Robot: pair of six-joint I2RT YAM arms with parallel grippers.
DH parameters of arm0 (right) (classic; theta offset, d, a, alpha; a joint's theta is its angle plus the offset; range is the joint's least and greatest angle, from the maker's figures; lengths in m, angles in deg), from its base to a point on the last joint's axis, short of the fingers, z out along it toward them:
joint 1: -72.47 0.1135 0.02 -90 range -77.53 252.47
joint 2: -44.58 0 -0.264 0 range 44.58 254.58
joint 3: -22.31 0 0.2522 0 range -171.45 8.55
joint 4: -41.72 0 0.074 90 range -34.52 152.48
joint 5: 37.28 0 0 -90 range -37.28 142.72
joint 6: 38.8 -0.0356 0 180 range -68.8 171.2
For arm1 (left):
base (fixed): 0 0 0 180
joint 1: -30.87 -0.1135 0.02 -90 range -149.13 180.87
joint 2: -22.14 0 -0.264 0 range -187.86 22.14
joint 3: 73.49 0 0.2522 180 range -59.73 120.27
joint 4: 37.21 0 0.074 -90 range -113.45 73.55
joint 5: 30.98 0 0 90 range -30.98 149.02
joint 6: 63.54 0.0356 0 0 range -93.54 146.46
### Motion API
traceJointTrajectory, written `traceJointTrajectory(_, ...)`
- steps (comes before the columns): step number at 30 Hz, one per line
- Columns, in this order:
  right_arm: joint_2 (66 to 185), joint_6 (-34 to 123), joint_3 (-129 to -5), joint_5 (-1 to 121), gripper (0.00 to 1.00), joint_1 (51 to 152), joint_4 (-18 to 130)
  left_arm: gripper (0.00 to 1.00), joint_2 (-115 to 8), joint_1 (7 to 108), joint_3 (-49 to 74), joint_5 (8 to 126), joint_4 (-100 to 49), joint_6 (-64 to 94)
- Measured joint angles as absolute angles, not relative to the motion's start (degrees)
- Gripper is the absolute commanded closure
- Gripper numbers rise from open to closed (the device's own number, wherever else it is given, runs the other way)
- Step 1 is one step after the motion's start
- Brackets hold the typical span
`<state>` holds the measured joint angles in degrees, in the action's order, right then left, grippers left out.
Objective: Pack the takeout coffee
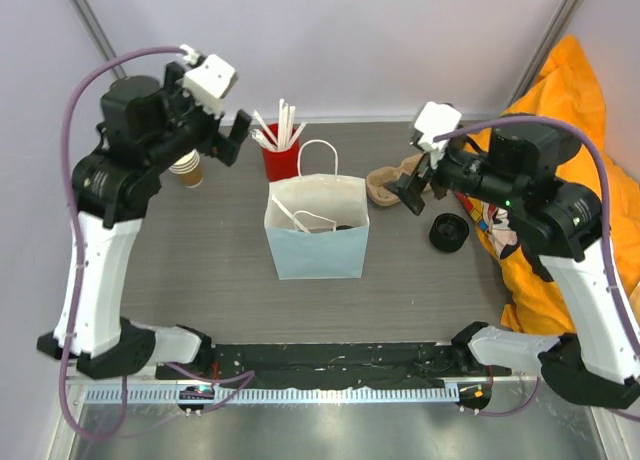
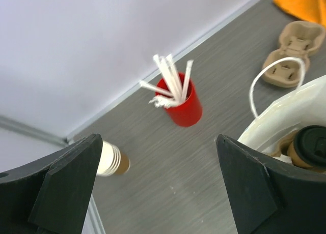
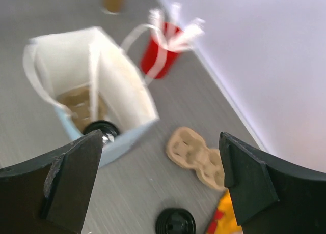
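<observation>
The takeout coffee (image 2: 311,142) is a tan paper cup with a black lid. It stands inside the white and pale blue paper bag (image 1: 317,245) at the table's middle. Its lid (image 1: 343,226) shows through the bag's open top and again in the right wrist view (image 3: 100,128). My left gripper (image 1: 230,138) hangs open above the table, left of the bag, with nothing between its fingers (image 2: 66,188). My right gripper (image 1: 412,190) is open too, off the bag's right side and over the table, and it holds nothing (image 3: 160,183).
A red cup of white sticks (image 1: 280,158) stands behind the bag. Stacked tan cups (image 1: 188,168) sit at the far left. A moulded cup carrier (image 1: 385,187) and a loose black lid (image 1: 449,232) lie right of the bag. An orange cloth (image 1: 560,110) is heaped at the right edge.
</observation>
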<state>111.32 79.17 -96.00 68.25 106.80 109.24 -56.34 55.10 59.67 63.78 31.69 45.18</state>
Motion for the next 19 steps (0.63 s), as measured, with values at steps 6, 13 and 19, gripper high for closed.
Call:
traceJointTrajectory(6, 102.2, 73.7, -82.1, 52.9, 0.00, 97.4, 98.4, 0.00, -45.5, 49.1, 46.9, 61.8, 30.0, 41.3)
traceJointTrajectory(13, 96.5, 67.1, -76.7, 46.0, 0.00, 90.8, 92.5, 0.00, -39.8, 44.6, 39.6, 57.3, 29.4, 36.9)
traceJointTrajectory(19, 96.7, 63.7, -81.5, 49.1, 0.00, 88.4, 92.2, 0.00, -36.1, 44.3, 39.3, 54.5, 29.4, 35.3)
